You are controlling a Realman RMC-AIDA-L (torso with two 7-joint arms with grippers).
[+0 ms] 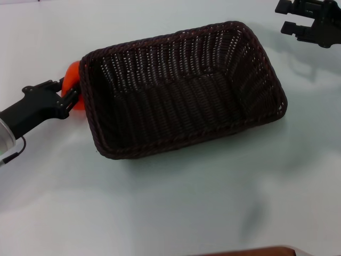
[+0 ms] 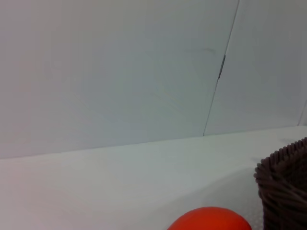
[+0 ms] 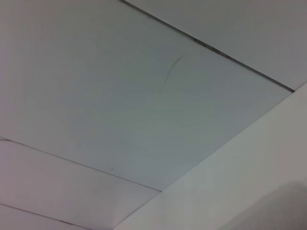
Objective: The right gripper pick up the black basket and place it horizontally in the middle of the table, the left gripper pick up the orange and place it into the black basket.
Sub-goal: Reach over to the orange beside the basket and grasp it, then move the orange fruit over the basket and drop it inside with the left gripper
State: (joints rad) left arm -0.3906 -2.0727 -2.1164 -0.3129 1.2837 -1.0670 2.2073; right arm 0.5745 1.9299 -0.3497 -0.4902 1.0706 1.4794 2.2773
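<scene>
Large rectangular dark brown-black woven wicker basket (image 1: 181,88) with braided rim and sloping sides sits on the glossy white table (image 1: 176,208), roughly mid-table, long axis running left-right but tilted, right end farther from the robot. Basket interior holds nothing visible.

Small round bright orange-red orange (image 1: 71,85) is outside the basket, pressed against the rim of its left short end, still at table level as far as the head view shows. Left claw (image 1: 68,96), black with short fingers on a silvery-grey wrist with a thin cable, reaches in from the left edge; its fingers sit on either side of the orange and appear pinched on it, though the basket rim hides part of the contact, so the grip is likely rather than certain. Left wrist view shows the top of the orange (image 2: 209,219) at the frame edge, with a corner of the wicker basket (image 2: 283,189) just beside it and the table (image 2: 120,182) running to a pale wall.

Right claw (image 1: 290,16), black with slim fingers, is at the far right corner of the head view, well apart from the basket, 2 fingers spread with a clear gap and gripping nothing. Right wrist view shows only pale panelled surfaces with dark seams.
</scene>
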